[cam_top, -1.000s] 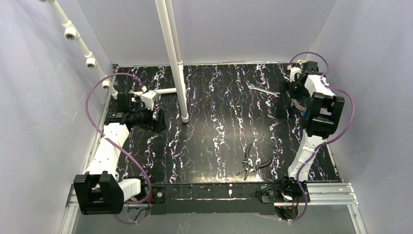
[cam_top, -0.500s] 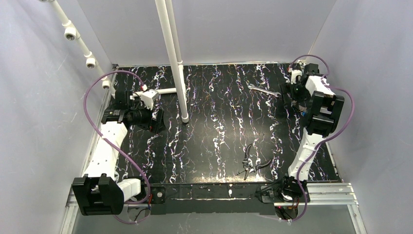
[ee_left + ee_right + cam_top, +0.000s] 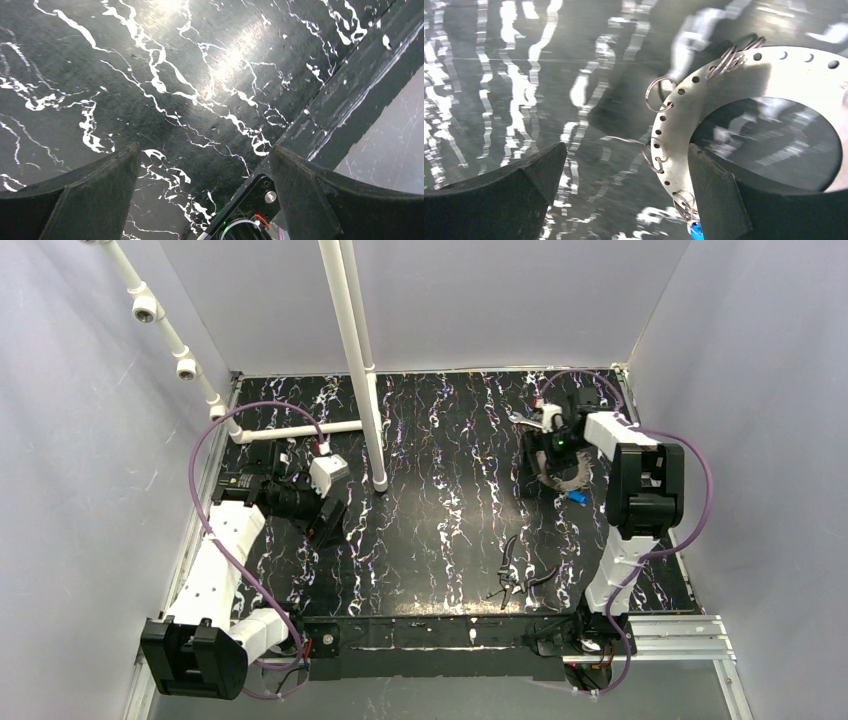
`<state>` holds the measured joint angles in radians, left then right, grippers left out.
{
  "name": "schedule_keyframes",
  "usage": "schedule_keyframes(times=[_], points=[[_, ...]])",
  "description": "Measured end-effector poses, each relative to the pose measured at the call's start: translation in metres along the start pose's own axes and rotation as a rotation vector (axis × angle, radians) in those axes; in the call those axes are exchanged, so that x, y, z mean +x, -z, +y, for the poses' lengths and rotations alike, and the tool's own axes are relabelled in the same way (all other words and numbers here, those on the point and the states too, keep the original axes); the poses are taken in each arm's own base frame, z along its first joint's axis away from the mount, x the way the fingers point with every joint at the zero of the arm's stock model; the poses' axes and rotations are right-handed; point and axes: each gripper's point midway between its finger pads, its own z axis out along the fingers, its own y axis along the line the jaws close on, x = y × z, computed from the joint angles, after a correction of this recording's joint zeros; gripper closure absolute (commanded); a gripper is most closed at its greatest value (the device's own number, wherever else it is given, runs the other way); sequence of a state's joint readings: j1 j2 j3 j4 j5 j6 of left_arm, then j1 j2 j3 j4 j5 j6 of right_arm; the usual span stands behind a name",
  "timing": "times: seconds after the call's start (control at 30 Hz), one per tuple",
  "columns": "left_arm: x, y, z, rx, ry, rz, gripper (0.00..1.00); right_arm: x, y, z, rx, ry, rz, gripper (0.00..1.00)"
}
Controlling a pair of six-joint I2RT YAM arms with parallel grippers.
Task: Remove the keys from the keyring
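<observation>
The keyring (image 3: pixel 749 85) is a large flat silvery ring with small holes round its rim and several small wire rings hooked through them. It lies on the black marbled table (image 3: pixel 440 500). One key with a blue head (image 3: pixel 696 231) hangs at its near rim and also shows in the top view (image 3: pixel 577 496). My right gripper (image 3: pixel 624 192) is open just above the ring, whose left rim sits against the inside of the right finger (image 3: pixel 719 200). From above, the ring (image 3: pixel 568 480) peeks out beside that gripper (image 3: pixel 548 455). My left gripper (image 3: pixel 205 192) is open and empty over bare table, at the left in the top view (image 3: pixel 330 515).
Dark-handled pliers (image 3: pixel 515 575) lie near the front edge. A slim silver wrench (image 3: pixel 525 420) lies at the back, just left of the right wrist. A white pole (image 3: pixel 370 420) stands mid-left with a white side pipe (image 3: pixel 300 428). Grey walls close in three sides.
My right arm has swung from the far right corner leftward, and the ring with the blue key now shows further left and nearer. My left arm has moved nearer.
</observation>
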<state>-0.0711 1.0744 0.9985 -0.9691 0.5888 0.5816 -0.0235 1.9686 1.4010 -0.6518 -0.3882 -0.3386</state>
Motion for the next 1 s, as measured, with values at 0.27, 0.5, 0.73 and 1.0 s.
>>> schedule_keyframes(times=[0.27,0.5,0.73,1.0], points=[[0.021,-0.014,-0.024,0.104,-0.13,0.097,0.02,0.008,-0.023,0.099,-0.206,0.06,0.027,0.0],[0.024,-0.033,-0.041,0.184,-0.255,0.173,0.02,0.021,-0.037,0.174,-0.387,0.107,0.041,0.0],[0.021,-0.052,-0.059,0.207,-0.41,0.175,0.02,0.037,-0.042,0.235,-0.554,0.129,0.077,0.0],[-0.01,-0.082,-0.087,0.201,-0.586,0.091,0.02,0.003,-0.005,0.204,-0.52,0.085,-0.07,0.0]])
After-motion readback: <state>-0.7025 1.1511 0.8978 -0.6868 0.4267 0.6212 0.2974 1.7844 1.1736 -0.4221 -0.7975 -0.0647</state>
